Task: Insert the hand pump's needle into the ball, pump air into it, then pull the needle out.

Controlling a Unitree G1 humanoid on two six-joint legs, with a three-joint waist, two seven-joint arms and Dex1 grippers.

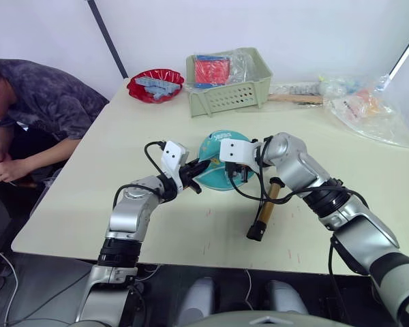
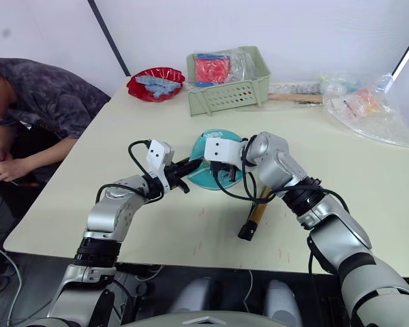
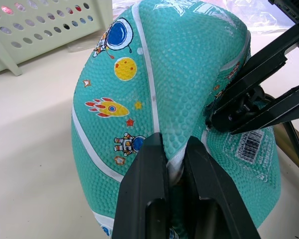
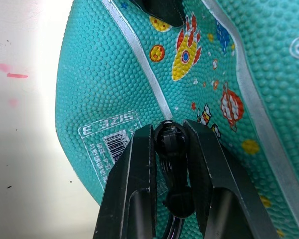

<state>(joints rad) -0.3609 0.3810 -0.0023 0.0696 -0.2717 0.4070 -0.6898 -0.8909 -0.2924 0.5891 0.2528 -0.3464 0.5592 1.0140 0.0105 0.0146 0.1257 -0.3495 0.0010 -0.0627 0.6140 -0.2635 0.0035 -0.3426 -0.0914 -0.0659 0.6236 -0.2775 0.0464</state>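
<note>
Left tool (image 3: 175, 149) pinching ball (image 1: 218, 153), right tool (image 4: 170, 133) clamping needle (image 4: 170, 142) fitting against it

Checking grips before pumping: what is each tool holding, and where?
Left tool pinches a fold of the ball; right tool clamps the needle's black fitting against the ball.

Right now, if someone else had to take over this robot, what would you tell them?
Left gripper: shut, pinching a fold of the soft, dented ball on the table.
Right gripper: shut on the needle fitting, pressed against the ball by its barcode label.
Hand pump: lying on the table beside the ball, unheld.
Done: needle at the ball; how deep, can't tell.
Left: pump, pull needle out.
</note>
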